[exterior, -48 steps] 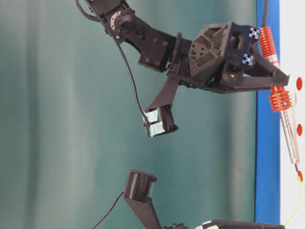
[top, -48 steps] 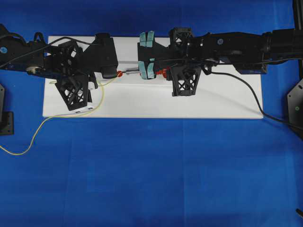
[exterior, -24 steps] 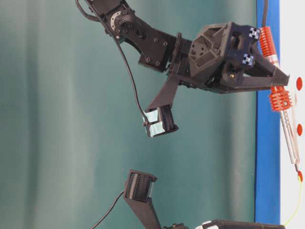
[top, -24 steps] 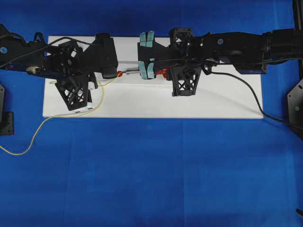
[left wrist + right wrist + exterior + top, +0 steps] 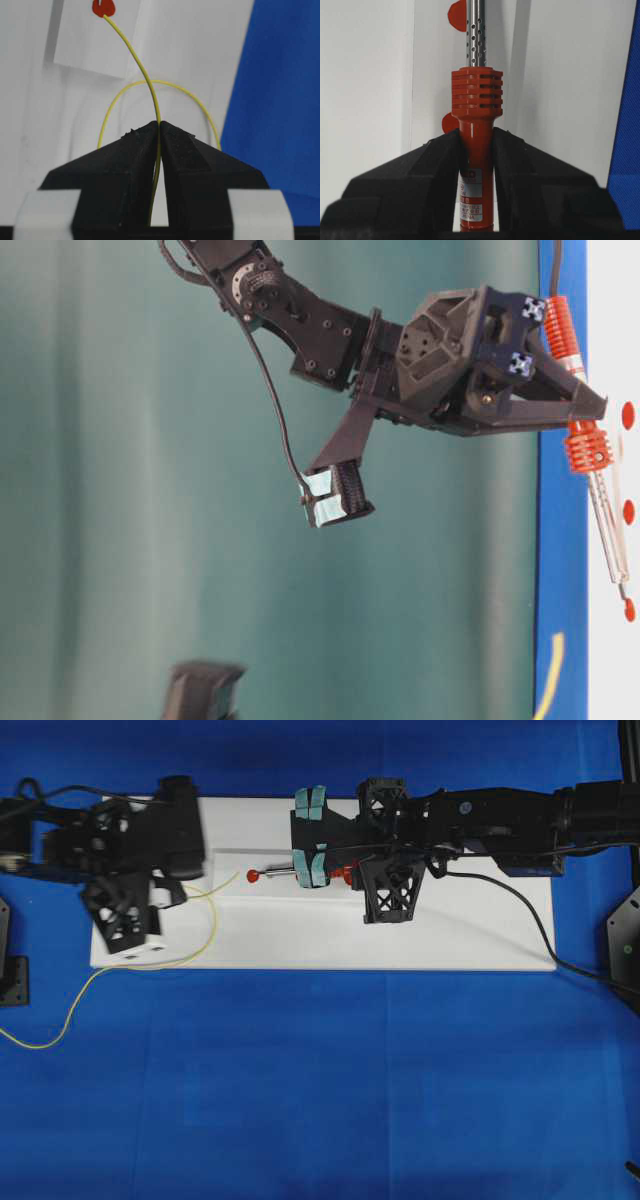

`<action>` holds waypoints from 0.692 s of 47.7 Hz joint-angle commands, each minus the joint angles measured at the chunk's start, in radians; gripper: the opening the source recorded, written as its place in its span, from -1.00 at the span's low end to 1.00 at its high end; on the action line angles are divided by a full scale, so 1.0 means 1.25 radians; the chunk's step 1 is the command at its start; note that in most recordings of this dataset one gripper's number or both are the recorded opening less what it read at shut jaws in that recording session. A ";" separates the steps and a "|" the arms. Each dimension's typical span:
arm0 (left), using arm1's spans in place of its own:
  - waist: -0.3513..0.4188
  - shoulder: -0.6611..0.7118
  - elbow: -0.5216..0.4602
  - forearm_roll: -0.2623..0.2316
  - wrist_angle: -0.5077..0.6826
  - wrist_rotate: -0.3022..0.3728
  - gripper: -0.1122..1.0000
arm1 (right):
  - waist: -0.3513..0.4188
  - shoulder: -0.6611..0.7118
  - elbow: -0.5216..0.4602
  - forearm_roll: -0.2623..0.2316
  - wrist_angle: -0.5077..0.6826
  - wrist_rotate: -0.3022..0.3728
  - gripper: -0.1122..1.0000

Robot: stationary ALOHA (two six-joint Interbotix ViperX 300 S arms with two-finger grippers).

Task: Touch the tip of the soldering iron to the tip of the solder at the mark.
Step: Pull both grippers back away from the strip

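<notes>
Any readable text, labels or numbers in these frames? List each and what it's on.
"CHINA": on the white sticker of the red-orange-handled soldering iron, right wrist view.
Other lines on that sticker: too small and blurred to read.
Red mark at the thin yellow solder wire tip: a blob, no text.
Nothing else legible.

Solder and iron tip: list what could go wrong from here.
1. The left gripper pinches the solder far back from its end, so the long, curved free length may flex off the red mark.
2. In the overhead view the soldering iron tip sits at the mark, held by the right gripper; a nudge could break contact.
3. The slack solder loop on the white board may snag.
</notes>
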 commanded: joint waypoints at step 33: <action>-0.009 -0.109 0.050 0.000 -0.007 -0.006 -0.76 | -0.002 -0.207 0.071 -0.018 -0.004 0.006 -0.69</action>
